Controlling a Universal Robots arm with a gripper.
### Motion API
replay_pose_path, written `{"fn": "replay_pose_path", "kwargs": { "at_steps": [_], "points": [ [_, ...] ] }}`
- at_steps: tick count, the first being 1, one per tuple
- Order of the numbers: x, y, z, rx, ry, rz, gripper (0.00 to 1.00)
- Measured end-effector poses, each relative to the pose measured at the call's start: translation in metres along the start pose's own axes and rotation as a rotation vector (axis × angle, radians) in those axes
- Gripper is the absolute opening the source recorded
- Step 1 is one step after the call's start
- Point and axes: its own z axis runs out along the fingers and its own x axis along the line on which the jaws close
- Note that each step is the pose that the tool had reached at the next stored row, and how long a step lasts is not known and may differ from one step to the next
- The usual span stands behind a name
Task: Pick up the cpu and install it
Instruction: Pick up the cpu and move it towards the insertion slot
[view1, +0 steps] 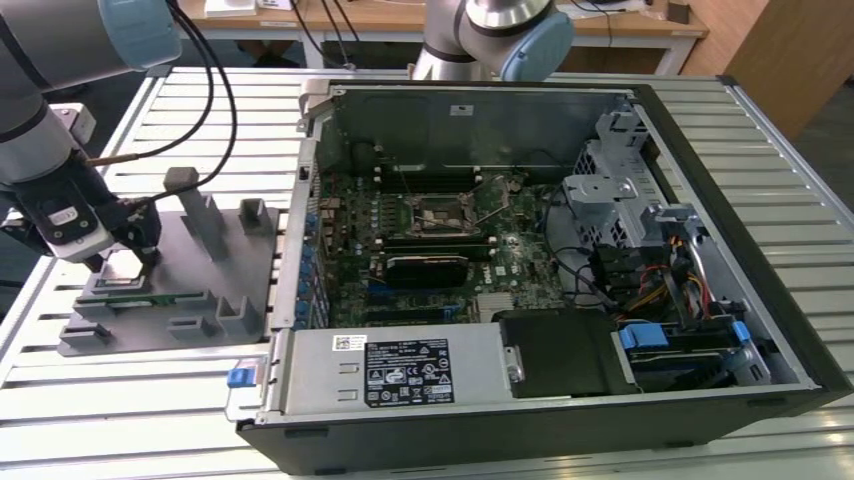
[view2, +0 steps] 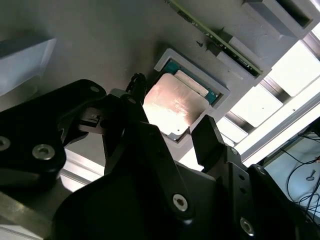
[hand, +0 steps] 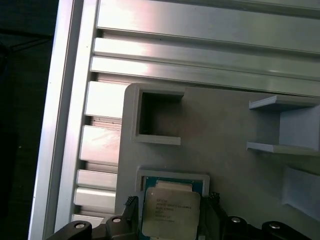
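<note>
Arm: the robot arm (view1: 40, 130) reaches down at the exterior view's left, over a grey fixture plate (view1: 200, 310) that lies on the slatted aluminium worktop (view1: 134, 400).
Pincer: the pincer (view1: 118, 258) hangs low over the near-left part of the fixture plate. It is spread wide, holding nothing.
Fingers: in both wrist views the two black fingers (view2: 206, 135) (hand: 131, 204) stand one on each side of the cpu. A narrow gap shows between each finger and the chip's edge.
Cpu: the cpu (view2: 175, 102) (hand: 171, 210) lies flat in a square raised-rim recess (view2: 167, 55) of the fixture plate, silver top up, directly between the fingers.
Memory stick: a long green memory stick (view1: 140, 296) (view2: 215, 35) sits on edge in the fixture plate, just beside the cpu recess on the near side.
Computer case: an open computer case (view1: 747, 180) lies on its side at the exterior view's right, just beside the fixture plate.
Socket: the black-framed socket (view1: 441, 215) sits on the motherboard (view1: 521, 270) inside the case, well apart from the pincer.
</note>
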Motion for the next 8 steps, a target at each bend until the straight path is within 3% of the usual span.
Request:
{"fn": "replay_pose_path", "kwargs": {
  "at_steps": [8],
  "points": [
    [0.0,-0.001,0.0006,0.0018,-0.0004,0.016,0.64]
  ]
}}
